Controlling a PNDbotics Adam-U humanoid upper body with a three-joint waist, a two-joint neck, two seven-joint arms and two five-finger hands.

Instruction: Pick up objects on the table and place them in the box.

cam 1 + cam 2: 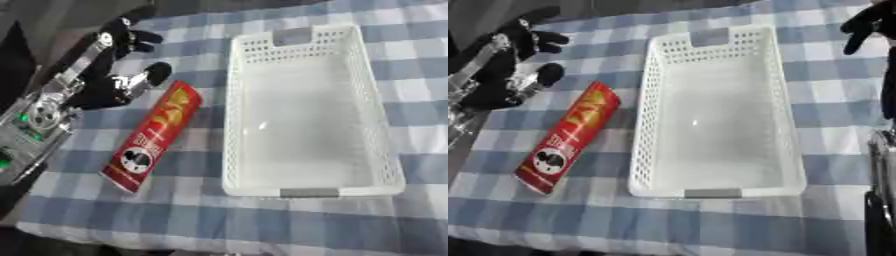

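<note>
My left robot hand (122, 75) hovers open just beyond the red chip can (153, 136), which lies beside the empty white box (306, 107).

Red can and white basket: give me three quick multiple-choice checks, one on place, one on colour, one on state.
1. Where does the red can lie?
A. inside the basket
B. on the cloth left of the basket
C. in the left hand

2. What colour is the basket?
A. white
B. green
C. black

3. What is the left hand holding?
A. the can
B. the basket
C. nothing

Answers: 1 B, the can lies on the checked cloth beside the basket's left wall. 2 A, its walls are white. 3 C, it sits above the can's top end, grasping nothing.
</note>
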